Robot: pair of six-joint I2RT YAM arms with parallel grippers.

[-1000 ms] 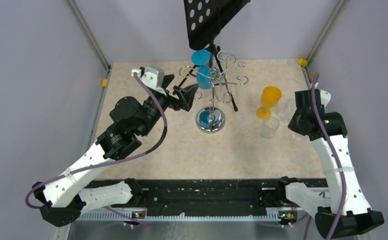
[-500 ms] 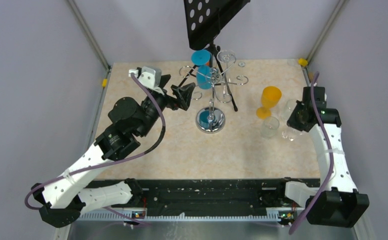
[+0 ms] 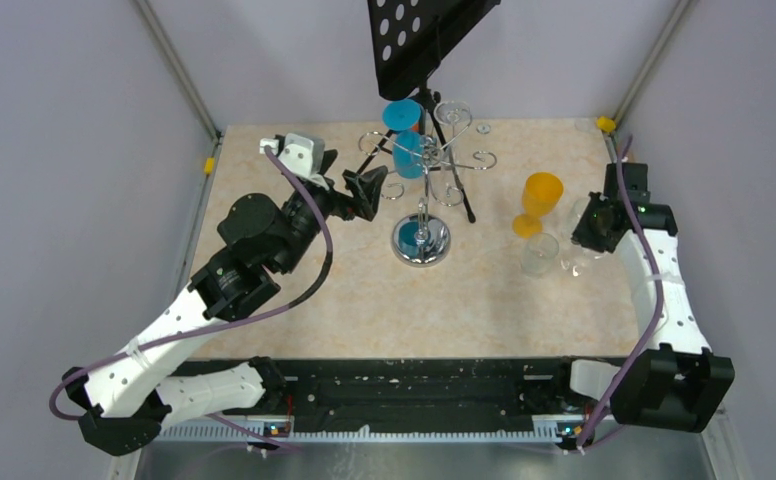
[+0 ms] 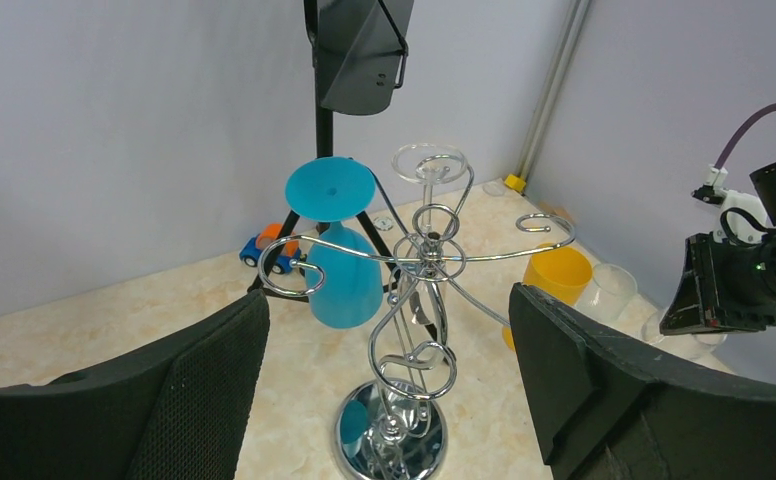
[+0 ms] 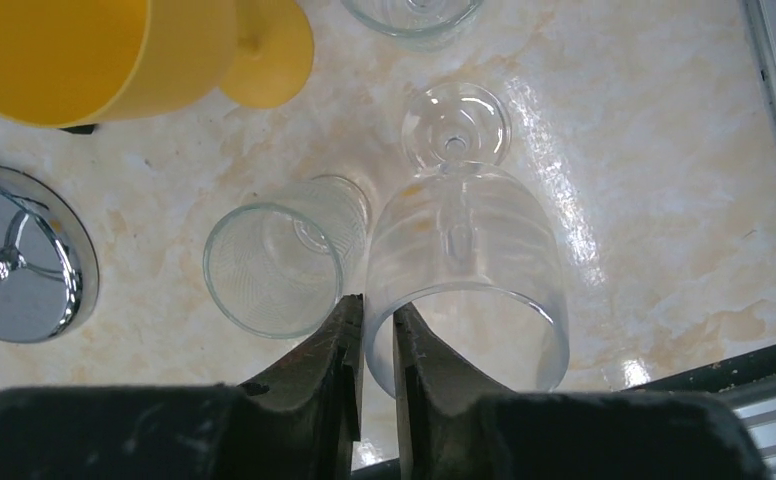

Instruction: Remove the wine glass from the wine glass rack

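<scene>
two grippers: left gripper [image 3: 356,178] gaping by the wine glass rack [image 3: 422,215], right gripper [image 5: 377,320] letting go of a clear wine glass [image 5: 464,250]

the marbled table [image 3: 464,300] is carrying everything. at its far edge a black tripod stand [image 3: 419,35] is holding up a perforated plate. just in front of it the chrome rack is standing on its round mirrored base. a blue wine glass [image 4: 342,275] is hanging upside down from one scrolled arm on the rack's left, foot uppermost. a second, clear hanging glass [image 4: 430,163] is sitting in a far arm.

the left gripper is spreading its fingers wide, gripping nothing, near the blue glass but apart from it.

to the right of the rack, the right gripper's fingers are loosening on the rim of the clear wine glass, one inside, one outside. whether its foot is resting on the table is unclear. a smaller clear glass [image 5: 274,265] and an orange wine glass [image 3: 541,195] are standing just beside it. a toy car [image 4: 267,250] is lying by the tripod.
</scene>
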